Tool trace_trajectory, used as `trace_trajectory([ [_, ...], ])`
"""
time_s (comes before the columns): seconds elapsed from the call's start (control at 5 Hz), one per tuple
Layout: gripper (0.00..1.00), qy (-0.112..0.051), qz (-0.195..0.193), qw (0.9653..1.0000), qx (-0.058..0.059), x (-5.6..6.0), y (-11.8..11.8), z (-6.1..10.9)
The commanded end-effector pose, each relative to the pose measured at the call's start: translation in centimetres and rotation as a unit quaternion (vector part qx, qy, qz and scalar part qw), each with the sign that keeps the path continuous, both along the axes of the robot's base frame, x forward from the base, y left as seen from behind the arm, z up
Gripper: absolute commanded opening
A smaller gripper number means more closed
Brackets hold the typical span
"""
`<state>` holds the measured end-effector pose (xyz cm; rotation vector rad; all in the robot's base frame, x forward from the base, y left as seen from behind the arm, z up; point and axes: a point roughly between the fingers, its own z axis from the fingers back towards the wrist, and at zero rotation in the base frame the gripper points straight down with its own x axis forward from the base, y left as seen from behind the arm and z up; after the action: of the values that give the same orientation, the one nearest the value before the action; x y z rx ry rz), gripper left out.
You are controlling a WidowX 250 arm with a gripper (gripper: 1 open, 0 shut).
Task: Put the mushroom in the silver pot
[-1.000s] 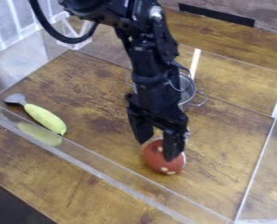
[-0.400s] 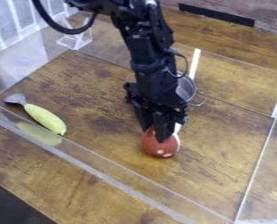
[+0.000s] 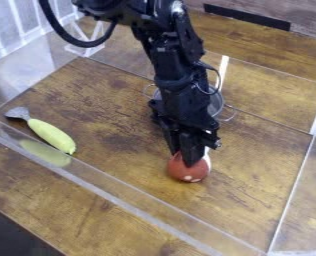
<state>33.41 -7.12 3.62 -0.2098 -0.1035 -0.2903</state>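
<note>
Closing on the mushroom (image 3: 189, 168), your gripper (image 3: 190, 157) looks nearly shut over its cap; the silver pot (image 3: 209, 98) lies behind the arm

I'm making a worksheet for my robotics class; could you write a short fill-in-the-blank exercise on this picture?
The gripper is at the red-brown cap of the ____.
The long yellow-green item lies on the ____ side of the picture.
The silver pot is partly hidden behind the robot's ____.
The table is made of, or looks like, brown ____.

Missing words: mushroom; left; arm; wood
</note>
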Motion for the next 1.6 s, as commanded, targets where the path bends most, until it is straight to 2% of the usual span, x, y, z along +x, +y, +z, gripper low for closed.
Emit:
trace_trajectory([
  [0.0,0.0,0.013,-0.041,0.999,-0.009,-2.1,-1.8,-1.2],
  [0.2,0.0,0.024,-0.061,0.9978,-0.009,-3.5,-2.3,-1.6],
  [0.6,0.0,0.05,-0.116,0.9919,-0.007,-5.5,-3.3,-2.2],
  [1.0,0.0,0.045,-0.057,0.9973,0.004,-4.9,-2.7,0.4],
  [1.2,0.0,0.043,-0.027,0.9987,0.006,-4.7,-2.3,1.4],
  [1.4,0.0,0.04,-0.029,0.9988,0.007,-5.2,-1.8,2.3],
])
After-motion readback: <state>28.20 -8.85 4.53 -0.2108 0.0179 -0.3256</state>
